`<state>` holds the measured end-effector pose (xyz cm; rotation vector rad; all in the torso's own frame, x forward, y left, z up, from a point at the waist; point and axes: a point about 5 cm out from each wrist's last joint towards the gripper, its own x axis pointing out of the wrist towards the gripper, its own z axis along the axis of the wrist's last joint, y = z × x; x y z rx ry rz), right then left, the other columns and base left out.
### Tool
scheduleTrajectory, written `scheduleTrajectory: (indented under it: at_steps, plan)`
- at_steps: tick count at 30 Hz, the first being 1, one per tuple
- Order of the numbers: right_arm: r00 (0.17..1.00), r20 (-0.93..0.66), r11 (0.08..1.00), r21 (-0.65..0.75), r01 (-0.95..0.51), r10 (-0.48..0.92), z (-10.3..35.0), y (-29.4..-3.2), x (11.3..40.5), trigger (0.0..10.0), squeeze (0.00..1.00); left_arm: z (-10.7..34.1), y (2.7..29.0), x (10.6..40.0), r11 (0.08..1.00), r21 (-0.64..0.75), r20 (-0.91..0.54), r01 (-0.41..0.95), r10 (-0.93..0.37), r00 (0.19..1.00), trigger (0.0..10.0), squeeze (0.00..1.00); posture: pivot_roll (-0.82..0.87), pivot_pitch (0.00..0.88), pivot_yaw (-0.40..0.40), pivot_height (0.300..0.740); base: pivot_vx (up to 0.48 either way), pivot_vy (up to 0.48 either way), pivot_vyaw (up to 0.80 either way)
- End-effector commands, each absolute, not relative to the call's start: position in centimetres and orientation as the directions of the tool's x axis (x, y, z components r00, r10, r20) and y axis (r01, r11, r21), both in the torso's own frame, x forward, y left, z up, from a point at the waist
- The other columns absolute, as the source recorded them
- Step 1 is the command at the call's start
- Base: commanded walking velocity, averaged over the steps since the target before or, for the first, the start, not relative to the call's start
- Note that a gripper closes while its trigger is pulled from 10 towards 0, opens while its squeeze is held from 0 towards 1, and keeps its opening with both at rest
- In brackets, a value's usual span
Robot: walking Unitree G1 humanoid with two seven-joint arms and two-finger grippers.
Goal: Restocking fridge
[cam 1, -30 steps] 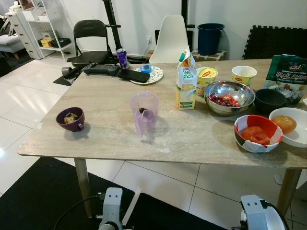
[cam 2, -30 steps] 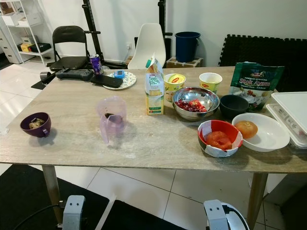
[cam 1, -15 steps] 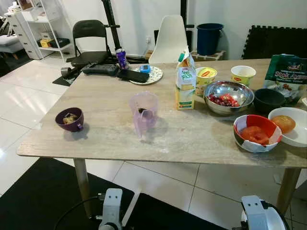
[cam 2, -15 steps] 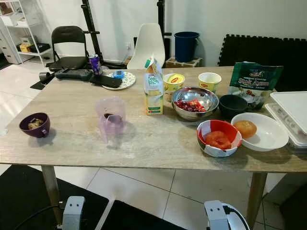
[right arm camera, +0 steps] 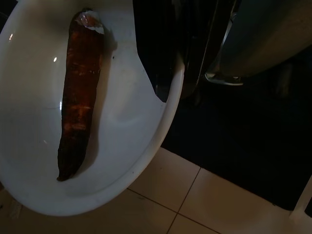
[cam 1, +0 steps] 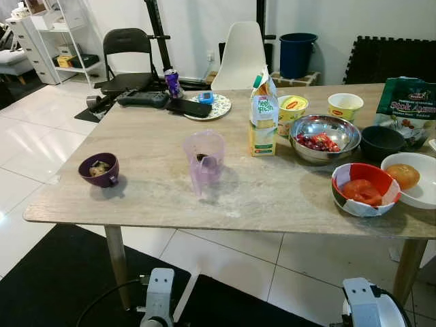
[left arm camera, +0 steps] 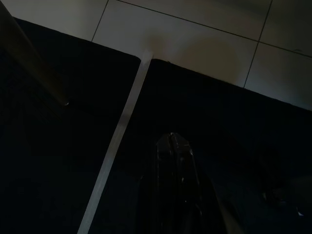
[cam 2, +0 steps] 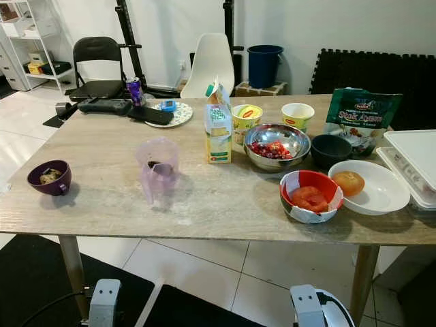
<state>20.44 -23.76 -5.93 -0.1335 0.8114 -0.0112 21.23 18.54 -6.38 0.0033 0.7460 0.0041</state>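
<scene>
Below, the right gripper (right arm camera: 168, 73) pinched the rim of a white bowl (right arm camera: 112, 141) holding a long reddish-brown piece of food (right arm camera: 78, 92), down over floor tiles (right arm camera: 161, 195). Left gripper (left arm camera: 171, 146) hung above a black mat (left arm camera: 58, 161), fingers pressed together. Ahead, the desk (cam 1: 150, 143) carried a milk carton (cam 1: 263, 116), steel bowl (cam 1: 325, 136) and purple jug (cam 1: 204, 160).

Wooden table (cam 1: 136, 157) on white tiles (cam 1: 41, 129); black mat (cam 1: 54, 286); white chair (cam 1: 242, 54) behind.

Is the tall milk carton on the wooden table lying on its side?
No, the tall milk carton stands upright on the wooden table, beside the steel bowl.
</scene>
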Motion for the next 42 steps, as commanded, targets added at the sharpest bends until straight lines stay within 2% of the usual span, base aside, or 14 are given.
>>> scheduleTrajectory:
  at_steps: [1,42]
  plan:
    - [0.683,-0.727,0.991,-0.129,-0.039,-0.067,-6.03,-23.97,20.19,10.0,0.0,-6.69,18.33,20.77,1.0,0.005,-0.692,0.001,0.002,0.722,10.0,0.0,-0.05,0.081,0.056,0.74,0.0,0.0,0.0]
    - [0.674,-0.736,0.991,-0.126,-0.035,-0.07,-6.23,-23.93,19.89,10.0,0.0,-6.63,18.43,20.84,1.0,0.01,-0.693,0.013,-0.003,0.721,10.0,0.0,-0.04,0.078,0.059,0.74,0.0,0.0,0.0]
